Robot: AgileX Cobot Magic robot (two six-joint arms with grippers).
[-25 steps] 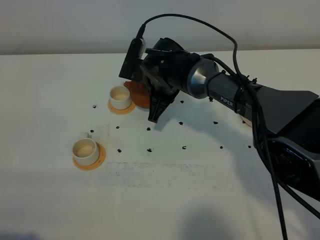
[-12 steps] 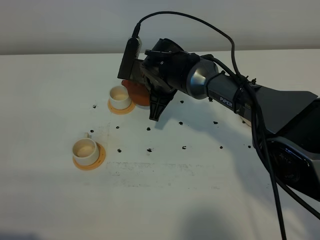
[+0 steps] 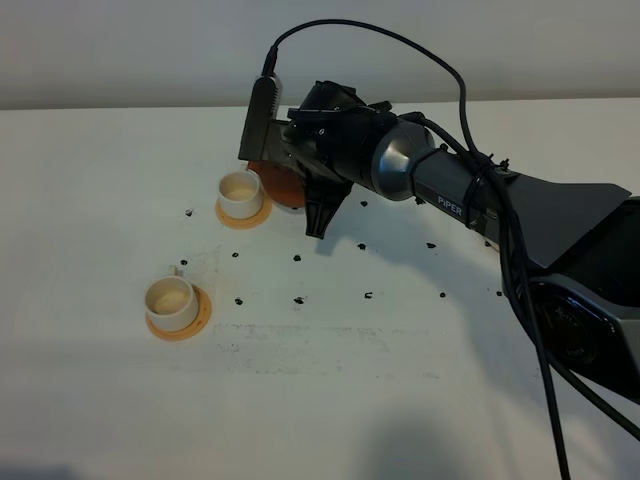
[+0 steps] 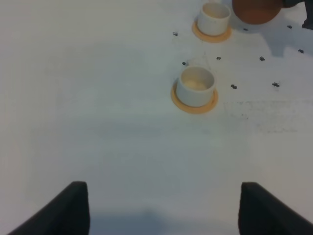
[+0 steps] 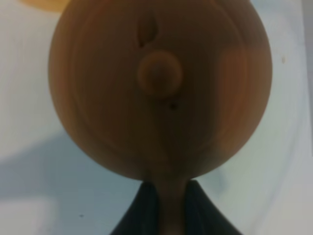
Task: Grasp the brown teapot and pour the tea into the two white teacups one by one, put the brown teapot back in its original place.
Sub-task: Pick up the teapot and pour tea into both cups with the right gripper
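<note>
The right claw [image 5: 164, 197] is clamped on the loop handle of the brown teapot [image 3: 277, 186]. The teapot is held just beside the farther teacup [image 3: 240, 193], toward the bench's [image 3: 400, 380] far edge. The nearer teacup [image 3: 170, 302] sits well apart on its orange saucer [image 3: 201, 315]. The left claw [image 4: 165, 210] stands apart, holding nothing.

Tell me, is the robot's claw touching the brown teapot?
Touching. The right wrist view shows the right gripper pinching the brown teapot by its handle, with the dark jaws pressed against both sides and no gap.

white table [image 3: 100, 400], small black marks [image 3: 369, 295] scattered; plain grey wall [image 3: 120, 50] behind
</note>
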